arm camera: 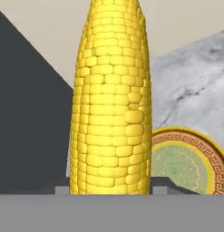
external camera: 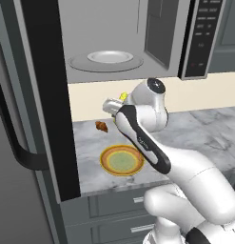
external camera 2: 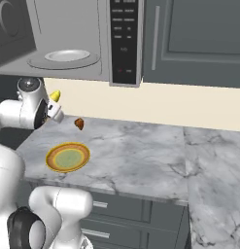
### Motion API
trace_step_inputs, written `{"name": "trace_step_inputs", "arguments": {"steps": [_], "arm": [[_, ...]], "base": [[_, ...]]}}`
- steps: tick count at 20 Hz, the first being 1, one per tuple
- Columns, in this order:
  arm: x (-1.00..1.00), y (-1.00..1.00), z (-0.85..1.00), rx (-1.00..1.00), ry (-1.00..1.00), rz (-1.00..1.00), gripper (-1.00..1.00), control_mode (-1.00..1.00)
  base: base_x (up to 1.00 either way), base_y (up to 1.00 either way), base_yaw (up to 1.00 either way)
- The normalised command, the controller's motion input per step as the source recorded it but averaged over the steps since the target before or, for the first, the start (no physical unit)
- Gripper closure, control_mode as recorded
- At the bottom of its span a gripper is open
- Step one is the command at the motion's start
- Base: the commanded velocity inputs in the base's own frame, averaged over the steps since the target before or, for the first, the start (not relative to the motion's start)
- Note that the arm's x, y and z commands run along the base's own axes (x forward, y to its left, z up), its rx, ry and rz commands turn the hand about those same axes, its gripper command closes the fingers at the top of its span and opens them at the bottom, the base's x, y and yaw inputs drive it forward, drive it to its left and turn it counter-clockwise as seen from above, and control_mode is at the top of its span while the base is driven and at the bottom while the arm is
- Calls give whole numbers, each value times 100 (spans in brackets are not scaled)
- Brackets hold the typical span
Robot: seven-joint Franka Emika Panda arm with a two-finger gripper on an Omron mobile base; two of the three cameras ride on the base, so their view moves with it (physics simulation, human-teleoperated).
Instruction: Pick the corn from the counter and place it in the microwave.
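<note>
The yellow corn [arm camera: 111,99] stands tall in the hand view, held between my finger tips. My gripper [external camera: 120,99] is shut on it, lifted above the marbled counter [external camera: 195,128], below the microwave's open front. From the sides just the cob's yellow tip [external camera 2: 55,95] pokes out past the hand. The microwave [external camera: 133,28] hangs above with its door [external camera: 38,95] swung open to the left and a white plate on its round grey turntable. The dark button panel [external camera 2: 125,39] is on its right side.
A yellow-rimmed green plate [external camera: 122,160] lies on the counter below the arm. A small brown pastry [external camera: 102,126] sits near the cream backsplash. Dark grey drawers [external camera 2: 126,214] run under the slab, and grey upper cabinets [external camera 2: 199,39] hang right of the microwave.
</note>
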Motion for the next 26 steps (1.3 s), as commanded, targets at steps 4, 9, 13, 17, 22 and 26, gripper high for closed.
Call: {"name": "trace_step_inputs", "arguments": {"steps": [4,9,13,17,22,26], "arm": [[56,0,100,-11,-12,1,100,-100],[36,0,100,-12,-9,0,100,-100],[0,2,100,-9,-12,0,100,-100],[-12,0,100,-7,-15,0,100,-100],[10,0,88,-6,-20,0,100,-100],[54,6,-14,-9,-33,0,100,-100]], "base": [[0,0,0],[0,0,0],[0,0,0],[0,0,0],[0,0,0],[0,0,0]]}}
